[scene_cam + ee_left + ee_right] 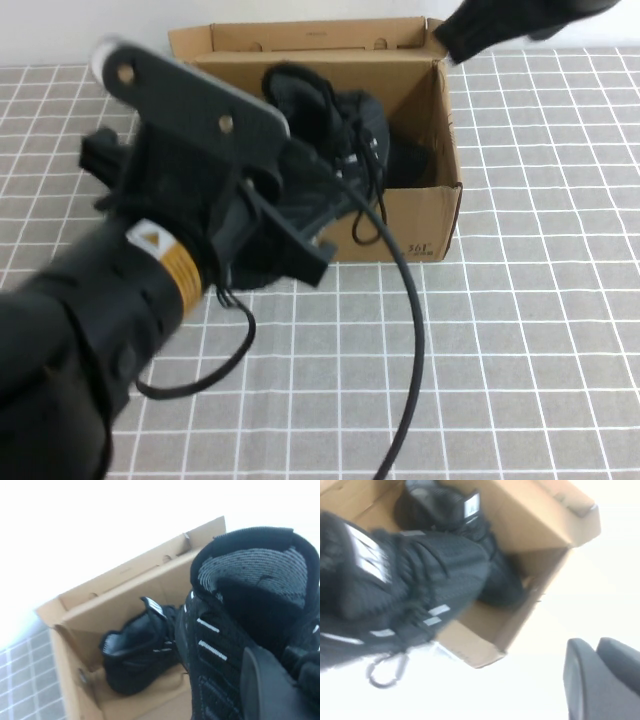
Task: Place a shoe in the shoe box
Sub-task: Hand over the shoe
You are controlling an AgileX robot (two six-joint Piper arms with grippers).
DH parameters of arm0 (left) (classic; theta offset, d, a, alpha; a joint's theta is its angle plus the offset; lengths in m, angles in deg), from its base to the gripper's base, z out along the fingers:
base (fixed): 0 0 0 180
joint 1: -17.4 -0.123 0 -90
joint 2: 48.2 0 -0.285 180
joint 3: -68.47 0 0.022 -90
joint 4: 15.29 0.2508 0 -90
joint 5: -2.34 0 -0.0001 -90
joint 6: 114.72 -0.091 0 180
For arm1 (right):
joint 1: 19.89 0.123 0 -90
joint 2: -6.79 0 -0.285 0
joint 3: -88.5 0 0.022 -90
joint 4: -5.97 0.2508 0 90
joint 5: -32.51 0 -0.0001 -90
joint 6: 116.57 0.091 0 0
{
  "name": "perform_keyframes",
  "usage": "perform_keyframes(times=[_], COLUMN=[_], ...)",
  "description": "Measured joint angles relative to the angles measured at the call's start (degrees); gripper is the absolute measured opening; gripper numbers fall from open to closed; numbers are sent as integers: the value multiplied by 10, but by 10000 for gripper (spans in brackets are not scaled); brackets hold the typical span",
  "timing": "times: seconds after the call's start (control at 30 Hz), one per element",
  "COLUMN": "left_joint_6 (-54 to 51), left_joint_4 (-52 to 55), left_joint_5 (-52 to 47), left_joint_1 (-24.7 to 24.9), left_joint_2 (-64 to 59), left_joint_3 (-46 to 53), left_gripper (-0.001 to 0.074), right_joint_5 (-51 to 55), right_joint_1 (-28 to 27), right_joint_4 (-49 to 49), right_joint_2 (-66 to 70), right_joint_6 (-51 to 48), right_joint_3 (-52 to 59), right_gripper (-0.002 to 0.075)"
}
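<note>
The brown shoe box (425, 215) stands open at the back middle of the table. One black shoe (145, 650) lies inside it. A second black shoe (310, 175), with white dashes and a grey insole (255, 565), hangs tilted over the box's front wall, a lace loop (385, 672) dangling outside. My left gripper (300, 225) is shut on this shoe near its heel, one finger (265, 685) pressed against its side. My right gripper (480, 30) hovers above the box's far right corner, its fingers (585, 680) together with nothing between them.
A grey checked cloth (520, 350) covers the table. My left arm (120, 290) and its black cable (410, 330) fill the near left. The box's flap lid (310, 38) stands up at the back against a white wall.
</note>
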Motion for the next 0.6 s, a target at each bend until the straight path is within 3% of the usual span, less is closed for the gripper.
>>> perform_keyframes(times=[0.27, 0.43, 0.6], left_joint_6=[-171, -264, -308], left_joint_4=[-139, -234, -265], left_joint_5=[-81, -99, -108], left_joint_1=[-8, -48, -94], left_joint_2=[0, 0, 0], left_joint_3=[-136, -218, -250], left_gripper=[34, 33, 33], right_joint_5=[0, 0, 0], right_joint_1=[-56, -83, -110], right_joint_4=[-6, -7, -7], right_joint_2=[-57, -77, -92], right_joint_6=[16, 28, 36], right_joint_3=[64, 138, 177], right_gripper=[-13, -15, -16])
